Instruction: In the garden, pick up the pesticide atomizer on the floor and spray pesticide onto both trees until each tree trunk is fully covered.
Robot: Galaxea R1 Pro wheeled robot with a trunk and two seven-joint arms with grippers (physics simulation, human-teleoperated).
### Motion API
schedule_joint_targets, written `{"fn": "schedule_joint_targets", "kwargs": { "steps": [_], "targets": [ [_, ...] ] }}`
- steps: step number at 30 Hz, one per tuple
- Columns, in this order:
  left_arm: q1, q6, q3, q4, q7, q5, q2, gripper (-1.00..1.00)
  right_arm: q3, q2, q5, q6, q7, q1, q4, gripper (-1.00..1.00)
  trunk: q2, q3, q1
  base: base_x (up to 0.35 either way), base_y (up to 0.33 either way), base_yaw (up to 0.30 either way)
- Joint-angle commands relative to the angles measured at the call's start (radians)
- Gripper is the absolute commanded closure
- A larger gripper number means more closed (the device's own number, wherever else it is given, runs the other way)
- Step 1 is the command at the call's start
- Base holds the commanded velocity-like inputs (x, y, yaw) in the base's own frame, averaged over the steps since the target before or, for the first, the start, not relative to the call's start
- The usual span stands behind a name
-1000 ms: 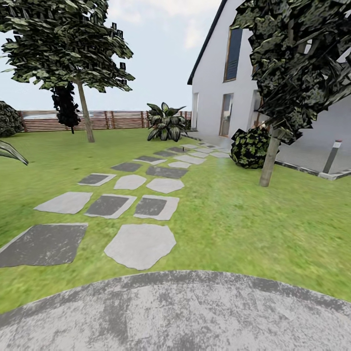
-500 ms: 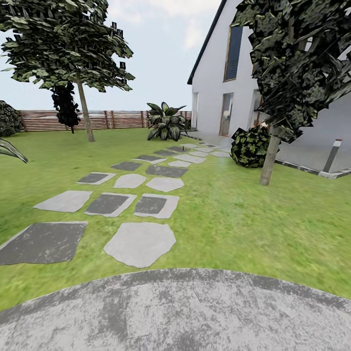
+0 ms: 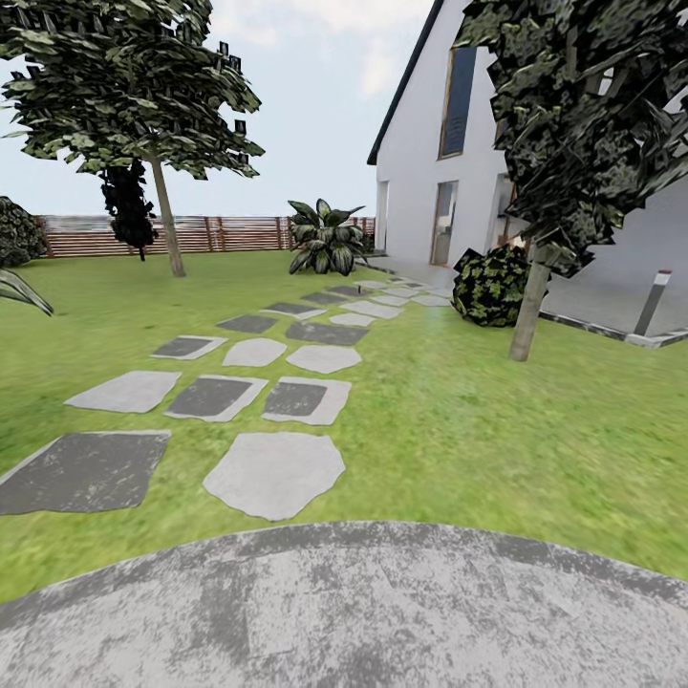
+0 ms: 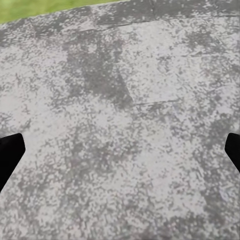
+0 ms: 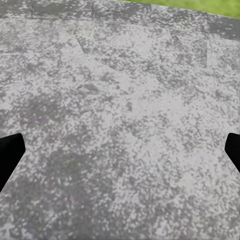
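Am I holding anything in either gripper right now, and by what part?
Nothing is held. The left gripper and right gripper are both open, fingertips wide apart, with only the grey paved circle between them.

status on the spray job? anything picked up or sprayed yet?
Nothing done. Both grippers are open and empty: left gripper and right gripper hang over the grey paved circle. Near tree trunk and far tree trunk look bare. Left: find the atomizer, grab it, spray both trunks.
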State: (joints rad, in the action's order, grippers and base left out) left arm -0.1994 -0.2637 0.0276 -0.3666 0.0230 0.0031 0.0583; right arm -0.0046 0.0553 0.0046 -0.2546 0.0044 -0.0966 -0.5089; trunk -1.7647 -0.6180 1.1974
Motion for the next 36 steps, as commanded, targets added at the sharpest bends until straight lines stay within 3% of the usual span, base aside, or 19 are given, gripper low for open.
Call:
{"fn": "schedule_joint_targets", "kwargs": {
  "steps": [1, 13, 36],
  "targets": [
    [0.0, 0.0, 0.0, 0.0, 0.0, 0.0, 0.0, -1.0, 0.0, 0.0, 0.0, 0.0, 0.0, 0.0, 0.0, -1.0, -0.007, -0.003, 0.004, 0.0, 0.0, 0.0],
    [0.0, 0.0, 0.0, 0.001, 0.0, 0.0, 0.0, -1.0, 0.0, 0.0, 0.0, 0.001, -0.001, 0.0, 0.001, -1.0, -0.091, -0.042, 0.05, 0.0, 0.0, 0.0],
    [0.0, 0.0, 0.0, 0.0, 0.0, 0.0, 0.0, -1.0, 0.0, 0.0, 0.0, 0.002, 0.0, 0.0, 0.001, -1.0, -0.252, -0.15, 0.138, 0.0, 0.0, 0.0]
  ]
}}
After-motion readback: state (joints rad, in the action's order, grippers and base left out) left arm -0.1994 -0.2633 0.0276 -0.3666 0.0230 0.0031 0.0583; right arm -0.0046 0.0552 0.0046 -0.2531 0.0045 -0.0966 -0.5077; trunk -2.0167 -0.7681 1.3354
